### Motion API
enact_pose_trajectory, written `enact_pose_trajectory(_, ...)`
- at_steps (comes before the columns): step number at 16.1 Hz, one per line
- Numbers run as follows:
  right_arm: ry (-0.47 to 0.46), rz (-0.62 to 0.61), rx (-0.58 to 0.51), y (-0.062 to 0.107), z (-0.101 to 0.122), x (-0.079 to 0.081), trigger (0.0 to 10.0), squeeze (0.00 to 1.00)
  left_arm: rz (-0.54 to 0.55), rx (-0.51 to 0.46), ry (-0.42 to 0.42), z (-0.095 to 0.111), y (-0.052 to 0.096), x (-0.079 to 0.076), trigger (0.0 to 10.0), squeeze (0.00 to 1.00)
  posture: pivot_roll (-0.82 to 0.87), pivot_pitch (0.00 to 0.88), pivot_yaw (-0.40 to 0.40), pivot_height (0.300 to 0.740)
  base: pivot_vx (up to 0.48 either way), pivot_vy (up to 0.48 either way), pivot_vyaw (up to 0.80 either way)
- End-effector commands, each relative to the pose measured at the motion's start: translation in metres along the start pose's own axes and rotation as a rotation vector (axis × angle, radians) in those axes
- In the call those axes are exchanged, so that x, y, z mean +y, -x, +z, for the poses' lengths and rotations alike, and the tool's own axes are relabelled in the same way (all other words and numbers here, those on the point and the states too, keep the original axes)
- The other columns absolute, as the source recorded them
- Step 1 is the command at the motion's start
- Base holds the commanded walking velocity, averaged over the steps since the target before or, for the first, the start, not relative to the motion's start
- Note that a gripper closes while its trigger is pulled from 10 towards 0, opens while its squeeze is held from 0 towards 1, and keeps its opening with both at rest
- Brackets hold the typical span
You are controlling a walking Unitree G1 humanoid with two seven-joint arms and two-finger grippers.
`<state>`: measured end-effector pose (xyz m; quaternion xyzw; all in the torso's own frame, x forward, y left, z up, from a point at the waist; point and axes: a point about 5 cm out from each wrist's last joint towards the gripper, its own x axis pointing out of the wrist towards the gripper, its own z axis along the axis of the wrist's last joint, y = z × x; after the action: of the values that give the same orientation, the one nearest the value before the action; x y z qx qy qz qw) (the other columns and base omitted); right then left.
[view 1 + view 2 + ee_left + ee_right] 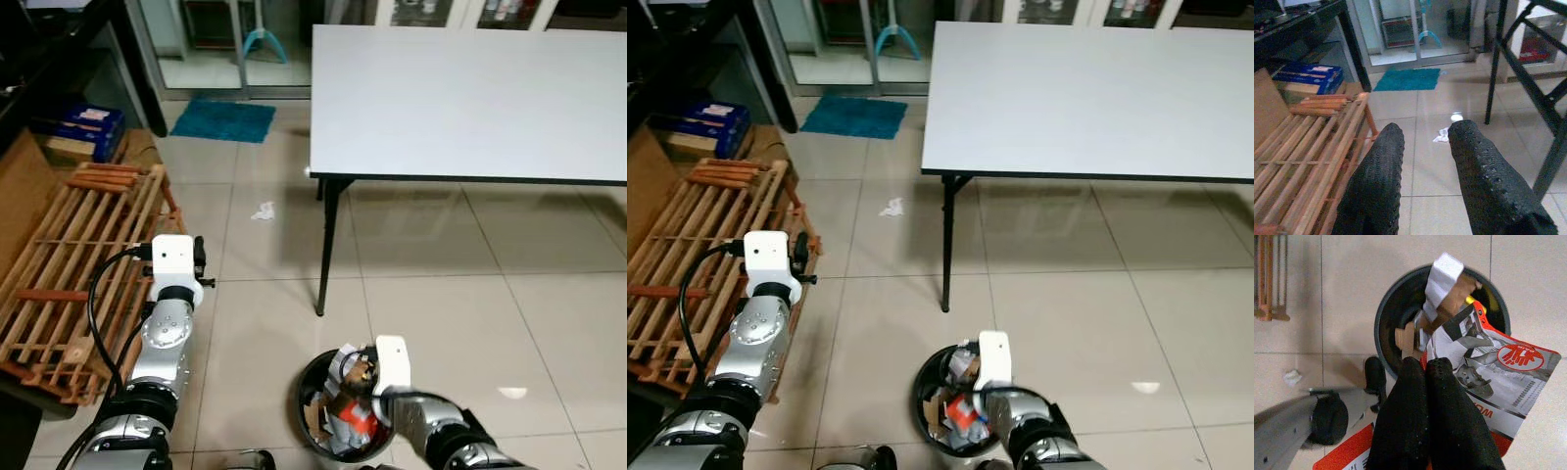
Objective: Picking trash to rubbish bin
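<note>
— Directly under the right gripper sat the rubbish bin, and the red-and-white printed wrapper was above it, against the black fingers. Were they pinching it?

— Jaws were pressed together; whether they gripped the wrapper, I couldn't tell. The wrapper's long side ran out from the jaws over the bin.

— And other trash?

— A crumpled white scrap lay on the floor well ahead, near the table leg. The left gripper, jaws spread, pointed toward it and looked nearer.

Tiled home utility room: folding table, wooden rack.
</note>
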<state>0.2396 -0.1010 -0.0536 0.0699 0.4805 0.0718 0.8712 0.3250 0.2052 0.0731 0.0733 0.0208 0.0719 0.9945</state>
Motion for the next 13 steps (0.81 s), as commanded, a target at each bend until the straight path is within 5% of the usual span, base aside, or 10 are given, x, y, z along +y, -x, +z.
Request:
enact_pose_trajectory(1,0.028,0.017,-0.004,0.0,-0.001,0.003,10.0,0.0,0.005,-0.013,-0.001,0.004,-0.001,-0.002,10.0,0.0,0.01,0.085,0.0,0.74,0.0,0.0,0.0)
enact_pose_trajectory(2,0.031,0.02,-0.015,-0.001,0.001,0.004,10.0,0.0,0.001,-0.014,0.001,0.005,-0.001,-0.003,10.0,0.0,0.01,0.086,0.003,0.74,0.0,0.0,0.0)
enact_pose_trajectory(3,0.022,0.018,-0.037,-0.001,0.005,0.005,10.0,1.0,-0.007,-0.014,0.001,0.005,-0.001,-0.005,10.0,0.0,0.0,0.087,0.005,0.74,0.0,0.0,0.0)
enact_pose_trajectory(13,-0.012,0.025,-0.079,0.0,0.015,0.002,10.0,1.0,-0.025,0.006,-0.007,0.005,0.001,-0.008,10.0,0.0,0.0,0.092,0.006,0.74,0.0,0.0,0.0)
